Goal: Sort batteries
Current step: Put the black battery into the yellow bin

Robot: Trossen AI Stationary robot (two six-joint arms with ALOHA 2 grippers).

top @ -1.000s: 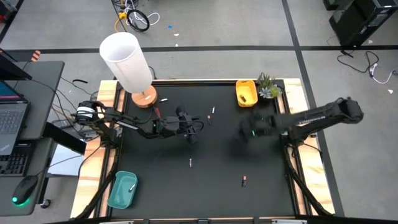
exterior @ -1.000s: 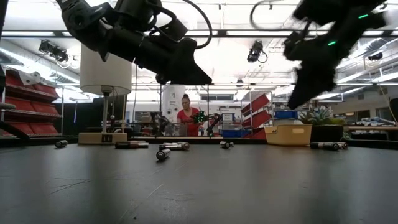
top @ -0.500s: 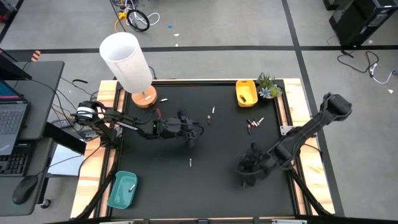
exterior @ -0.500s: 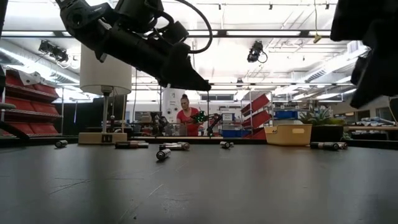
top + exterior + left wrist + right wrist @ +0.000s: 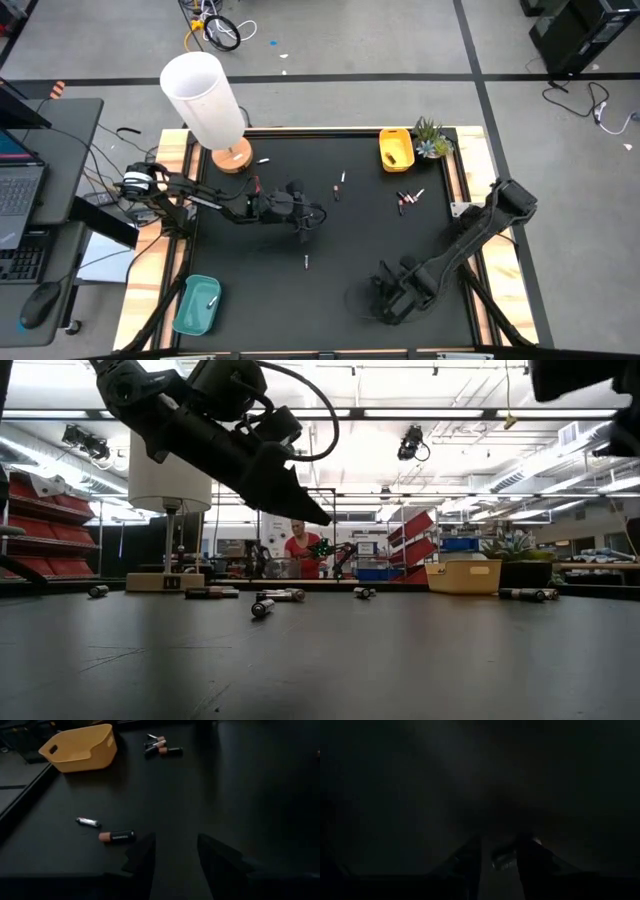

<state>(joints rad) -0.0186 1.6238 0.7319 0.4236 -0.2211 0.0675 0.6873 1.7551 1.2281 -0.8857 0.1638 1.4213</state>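
Batteries lie scattered on the black table: a group [image 5: 408, 197] near the yellow tray [image 5: 396, 150], two [image 5: 340, 184] at the middle, one [image 5: 306, 262] nearer. My left gripper [image 5: 305, 224] hovers open above the table's middle [image 5: 318, 515]. A dark, copper-ended battery [image 5: 116, 836] and a thin silver one [image 5: 88, 822] lie just ahead of it. My right gripper [image 5: 385, 300] is low over the near right part of the table and open. In its dark wrist view a shiny battery [image 5: 502, 861] lies between its fingers.
A white lamp [image 5: 205, 95] stands at the far left corner and a small plant [image 5: 432, 140] beside the yellow tray. The teal tray [image 5: 196, 304] at the near left holds a white battery [image 5: 212, 299]. A person [image 5: 298, 546] stands far behind the table.
My right arm has swung quickly from beside the yellow tray toward the table's near edge and come down over the battery at the near right. My left gripper has dipped slightly toward the table and otherwise stayed in place.
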